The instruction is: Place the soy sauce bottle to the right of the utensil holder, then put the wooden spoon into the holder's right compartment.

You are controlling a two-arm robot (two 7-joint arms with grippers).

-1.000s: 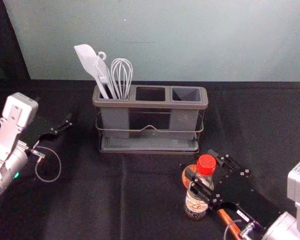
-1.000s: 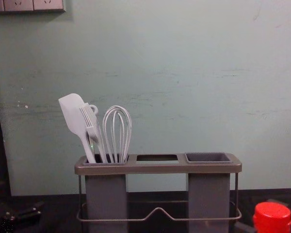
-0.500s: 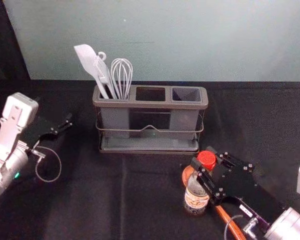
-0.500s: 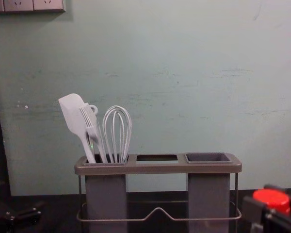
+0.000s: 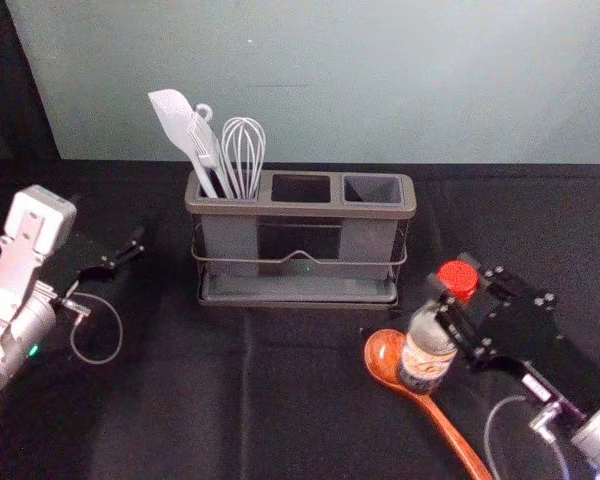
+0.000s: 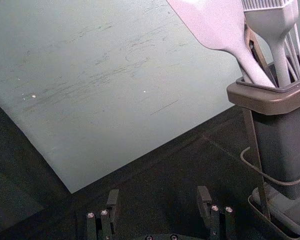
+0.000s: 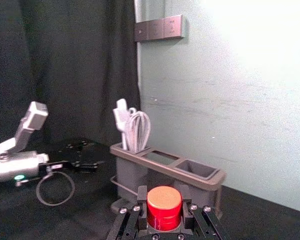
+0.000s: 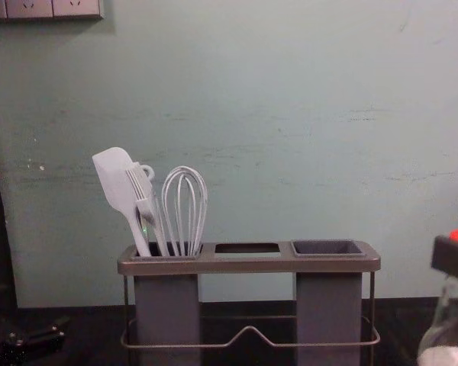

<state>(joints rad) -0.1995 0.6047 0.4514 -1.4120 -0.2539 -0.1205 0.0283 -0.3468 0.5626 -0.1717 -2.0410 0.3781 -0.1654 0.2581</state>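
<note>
At right, the right gripper [image 7: 163,192] pinches the bottle [image 5: 426,352] up high so its bottom can land, while the left gripper [image 6: 158,194] waits wide open at left

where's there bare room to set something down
Bare cloth lies between the left gripper and the spoon, in front of the holder. Crowded: front right, where the right gripper, bottle and spoon bunch together.

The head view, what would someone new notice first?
Probably the bright red cap of the soy sauce bottle, held in the right pincer, right of the holder and nearer the robot. The shiny wooden spoon lies on the dark cloth by it. Next, the pale spatula and whisk stick up from the holder's left compartment.
</note>
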